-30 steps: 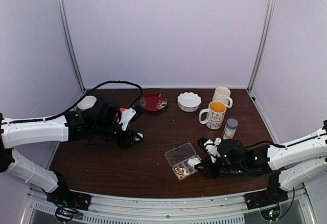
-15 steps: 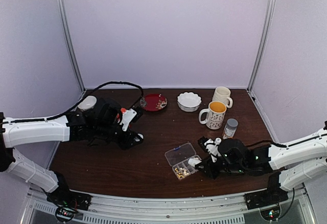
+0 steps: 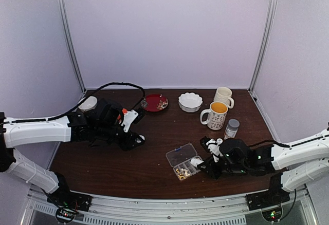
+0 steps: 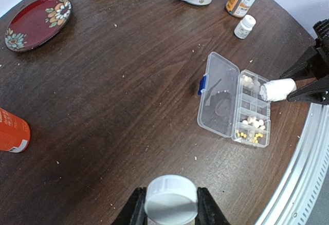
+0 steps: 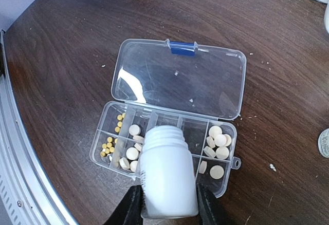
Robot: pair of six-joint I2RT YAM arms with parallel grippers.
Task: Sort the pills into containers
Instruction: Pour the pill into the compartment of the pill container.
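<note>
A: State of the left gripper [image 4: 171, 209]?
B: Narrow, clamped on a white cap [image 4: 171, 197], hanging over the table [image 4: 128, 107]. An orange bottle [image 4: 10, 132] lies off to its left.
A: And the organiser box [image 5: 195, 130]?
B: Directly under the right gripper [image 5: 168, 207], lid [image 5: 180, 78] laid open beyond it. The pills [image 5: 220, 140] sit in several compartments: white ones right of the fingers [image 5: 129, 209], small yellow ones [image 5: 109, 145] left.
A: Right gripper?
B: Closed on a white bottle [image 5: 167, 173], 2 fingers on its body, mouth tipped forward over the middle cells.
A: Risk?
B: Mouth looks wider than 1 cell, so a pour probably mixes types or scatters pills onto the table. Too steep a tilt dumps the lot. A bump could slide the light box.
</note>
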